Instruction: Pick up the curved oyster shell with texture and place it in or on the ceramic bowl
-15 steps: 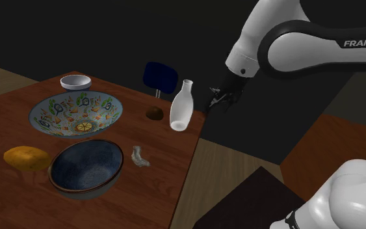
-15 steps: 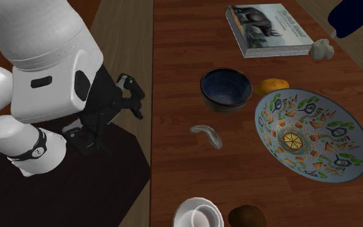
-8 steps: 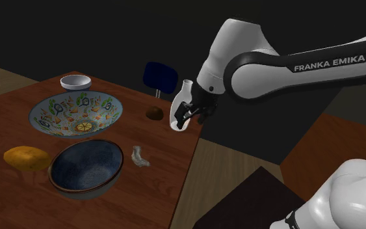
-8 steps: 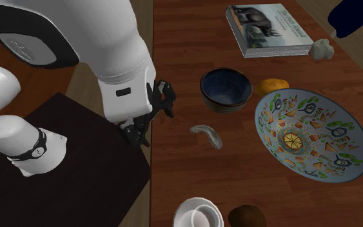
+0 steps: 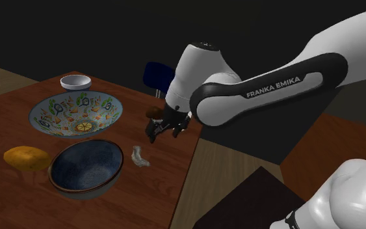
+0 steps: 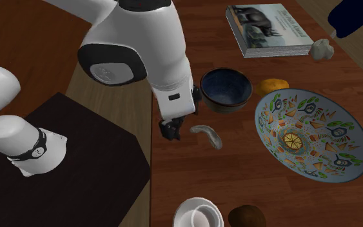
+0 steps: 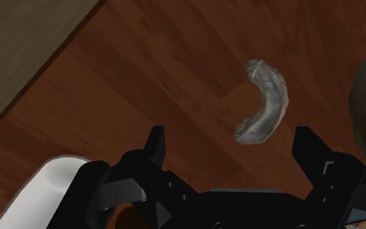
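Within the last second the gripper [image 5: 160, 130] has swung in from beyond the table's edge, past the white bottle [image 6: 198, 214], and now hangs low over the wooden table [image 5: 171, 175], just beside the oyster shell [image 5: 139, 156]. Its jaws stand wide apart and hold nothing. The grey curved shell lies on the wood ahead of the fingertips, nearer one finger than the other, close to the dark blue bowl [image 5: 87, 168]. The approach looks nearly done, so a small shift and a descent should come before any grasp. A painted bowl [image 5: 76, 114] and a book [image 6: 267, 29] share the table, and the room is dim, with a tan floor [image 5: 217, 166]
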Motion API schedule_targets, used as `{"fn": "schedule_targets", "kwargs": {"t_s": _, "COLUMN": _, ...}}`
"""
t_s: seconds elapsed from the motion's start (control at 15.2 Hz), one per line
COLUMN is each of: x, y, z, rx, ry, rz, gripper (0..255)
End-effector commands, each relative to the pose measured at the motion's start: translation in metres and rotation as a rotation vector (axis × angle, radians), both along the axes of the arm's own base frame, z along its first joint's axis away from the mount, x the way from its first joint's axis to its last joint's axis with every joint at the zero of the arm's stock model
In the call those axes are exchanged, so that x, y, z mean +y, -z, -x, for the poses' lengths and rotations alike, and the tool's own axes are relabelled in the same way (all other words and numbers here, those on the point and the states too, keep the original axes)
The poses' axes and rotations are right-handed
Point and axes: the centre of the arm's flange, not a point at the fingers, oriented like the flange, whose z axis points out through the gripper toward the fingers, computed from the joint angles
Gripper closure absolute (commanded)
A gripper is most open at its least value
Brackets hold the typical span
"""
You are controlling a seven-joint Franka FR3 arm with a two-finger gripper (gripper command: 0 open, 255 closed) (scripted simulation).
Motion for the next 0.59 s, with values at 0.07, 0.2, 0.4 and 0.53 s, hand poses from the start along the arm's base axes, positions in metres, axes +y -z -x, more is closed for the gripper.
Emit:
{"fn": "schedule_targets", "kwargs": {"t_s": 0.07, "x": 0.027, "y": 0.024, "z": -0.012, "rx": -0.005, "ry": 0.000, "rz": -0.012, "gripper": 0}}
{"fn": "schedule_targets", "kwargs": {"t_s": 0.2, "x": 0.045, "y": 0.039, "z": -0.021, "rx": -0.007, "ry": 0.000, "rz": -0.018, "gripper": 0}}
{"fn": "schedule_targets", "kwargs": {"t_s": 0.4, "x": 0.073, "y": 0.061, "z": -0.035, "rx": -0.011, "ry": -0.002, "rz": -0.029, "gripper": 0}}
{"fn": "schedule_targets", "kwargs": {"t_s": 0.53, "x": 0.083, "y": 0.073, "z": -0.041, "rx": -0.013, "ry": -0.002, "rz": -0.032, "gripper": 0}}
